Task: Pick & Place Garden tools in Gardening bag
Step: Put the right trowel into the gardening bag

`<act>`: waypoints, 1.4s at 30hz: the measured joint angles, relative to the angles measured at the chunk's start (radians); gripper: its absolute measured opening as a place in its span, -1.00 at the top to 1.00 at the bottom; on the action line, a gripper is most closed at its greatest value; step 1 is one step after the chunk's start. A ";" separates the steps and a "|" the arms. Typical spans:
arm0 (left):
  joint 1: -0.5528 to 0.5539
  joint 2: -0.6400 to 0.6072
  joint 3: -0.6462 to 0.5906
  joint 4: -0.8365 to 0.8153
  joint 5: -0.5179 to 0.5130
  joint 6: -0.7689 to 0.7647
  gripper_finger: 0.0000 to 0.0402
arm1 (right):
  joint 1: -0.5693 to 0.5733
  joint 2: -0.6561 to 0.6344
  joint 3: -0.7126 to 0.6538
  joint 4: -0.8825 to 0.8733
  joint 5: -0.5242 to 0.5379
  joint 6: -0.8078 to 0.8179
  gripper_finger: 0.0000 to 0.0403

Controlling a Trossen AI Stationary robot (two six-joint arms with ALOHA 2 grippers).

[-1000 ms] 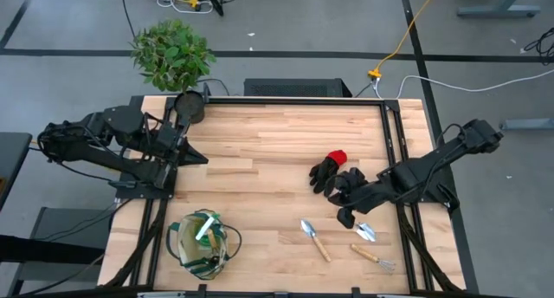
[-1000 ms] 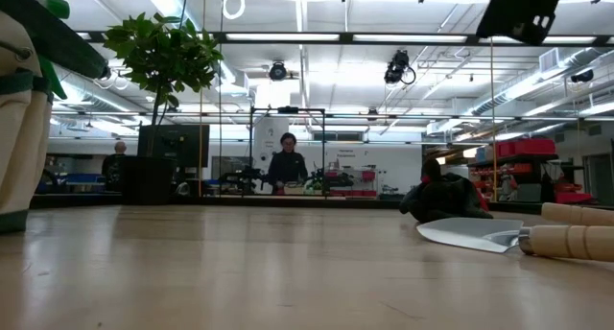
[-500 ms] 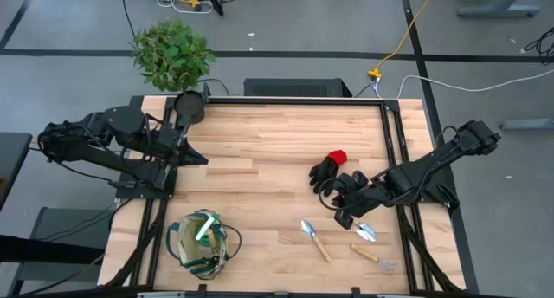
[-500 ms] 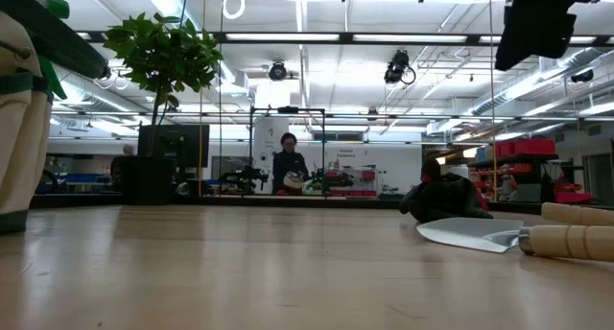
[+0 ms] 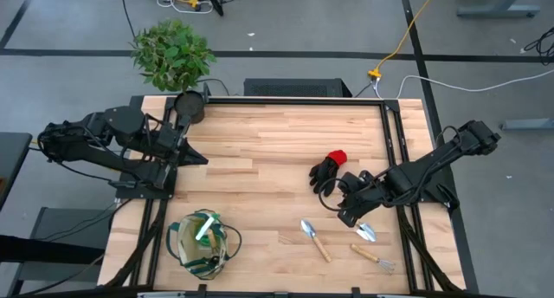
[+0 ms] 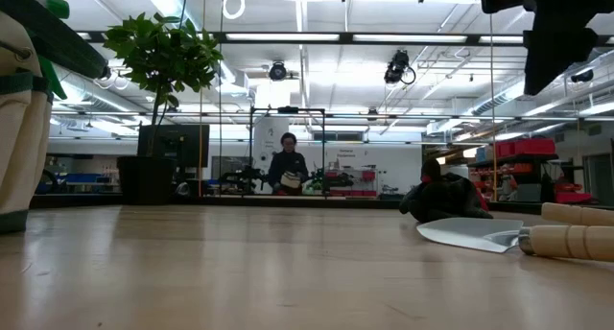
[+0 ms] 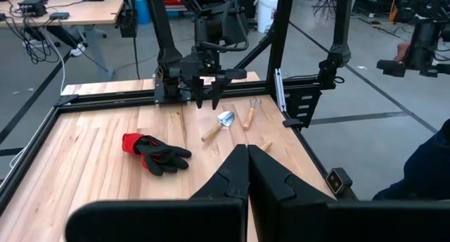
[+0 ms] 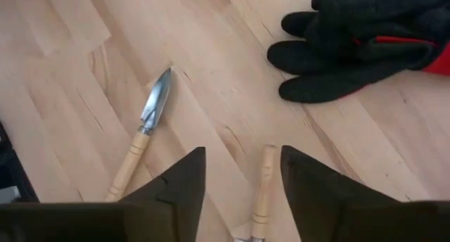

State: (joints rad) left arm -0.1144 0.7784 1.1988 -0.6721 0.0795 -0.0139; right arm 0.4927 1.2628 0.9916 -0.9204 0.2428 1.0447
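Now the right gripper [image 5: 344, 213], fingers spread, hangs over a trowel [image 5: 360, 229] whose handle lies along the gap. Left gripper [image 5: 197, 158] waits, fingers pressed together.

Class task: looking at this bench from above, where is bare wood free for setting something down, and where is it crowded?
Free: the wide middle and far stretch of the table, between the left gripper and the glove. Crowded: the near right, where trowels lie under the right gripper; the gardening bag fills near left.
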 joint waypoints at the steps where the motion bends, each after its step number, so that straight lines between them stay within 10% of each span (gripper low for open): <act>1: 0.000 0.000 0.000 -0.002 0.000 0.000 0.99 | 0.000 0.002 0.000 -0.004 0.000 0.003 0.06; 28: 0.000 0.000 0.000 -0.013 0.000 0.000 0.99 | -0.023 0.310 0.000 -0.027 -0.158 -0.017 -0.51; 42: 0.000 0.000 0.000 -0.013 0.003 -0.001 0.99 | -0.032 0.379 -0.036 0.008 -0.218 -0.029 -0.46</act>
State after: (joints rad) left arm -0.1146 0.7784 1.1984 -0.6853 0.0826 -0.0151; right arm 0.4603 1.6417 0.9554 -0.9125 0.0246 1.0155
